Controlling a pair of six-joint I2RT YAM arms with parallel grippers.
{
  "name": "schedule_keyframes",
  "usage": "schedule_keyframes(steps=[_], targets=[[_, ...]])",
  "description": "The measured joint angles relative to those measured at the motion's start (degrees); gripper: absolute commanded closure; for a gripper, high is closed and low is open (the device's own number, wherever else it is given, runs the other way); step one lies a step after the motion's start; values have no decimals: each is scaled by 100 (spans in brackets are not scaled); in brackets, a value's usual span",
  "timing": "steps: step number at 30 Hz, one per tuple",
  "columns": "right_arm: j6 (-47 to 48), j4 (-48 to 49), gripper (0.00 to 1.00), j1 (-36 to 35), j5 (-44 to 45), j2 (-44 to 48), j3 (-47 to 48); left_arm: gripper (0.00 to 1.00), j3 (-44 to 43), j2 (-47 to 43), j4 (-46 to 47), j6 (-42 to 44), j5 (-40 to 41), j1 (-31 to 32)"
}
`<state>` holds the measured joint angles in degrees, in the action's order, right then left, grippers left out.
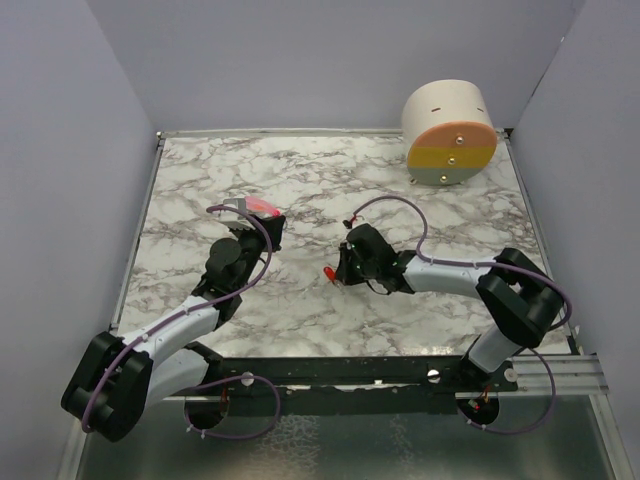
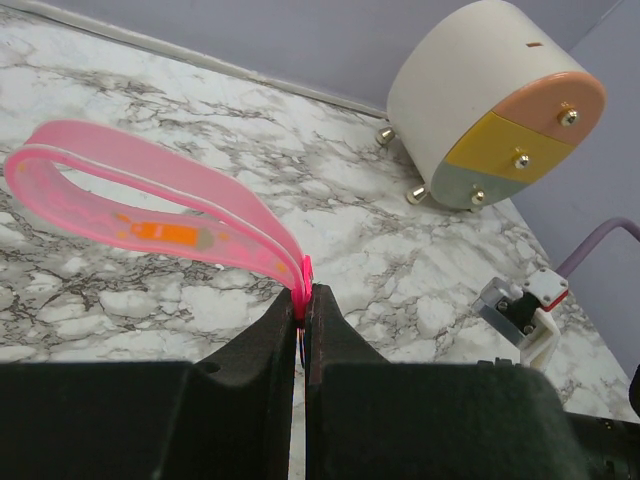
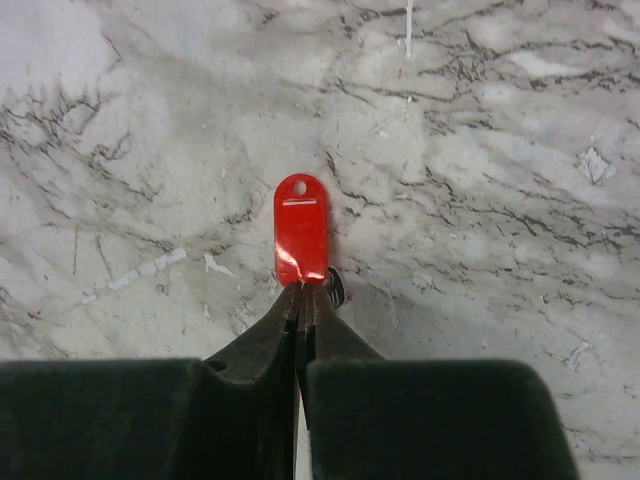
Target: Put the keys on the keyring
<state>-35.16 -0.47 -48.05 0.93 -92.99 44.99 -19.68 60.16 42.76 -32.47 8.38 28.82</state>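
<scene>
The key (image 3: 301,228) is pinched by its lower end in my right claw (image 3: 303,292), jaws shut on it, its red head sticking out past the tips over the table (image 3: 500,150), near its middle. The keyring (image 2: 150,200) is clamped by its strap end in my left claw (image 2: 304,300), the pink loop arching up and left, the metal ring hidden. My right forearm reaches left from a folded elbow; my left arm stretches forward and right, claws apart.

keyring (image 2: 150,215) ring hidden in left tool (image 2: 304,303), key (image 3: 301,228) blade unclear
</scene>
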Motion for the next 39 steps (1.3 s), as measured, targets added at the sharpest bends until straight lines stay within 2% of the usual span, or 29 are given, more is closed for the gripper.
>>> schedule_keyframes(steps=[7, 17, 26, 39], targets=[[138, -24, 99, 0, 267, 98, 181, 100, 0, 0, 0, 0, 0, 0], [487, -42, 99, 0, 697, 745, 205, 100, 0, 0, 0, -22, -85, 0], [994, 629, 99, 0, 1132, 1147, -107, 100, -24, 92, -2, -22, -535, 0], [1276, 927, 99, 0, 1427, 988, -201, 100, -223, 522, 17, -9, -990, 0]])
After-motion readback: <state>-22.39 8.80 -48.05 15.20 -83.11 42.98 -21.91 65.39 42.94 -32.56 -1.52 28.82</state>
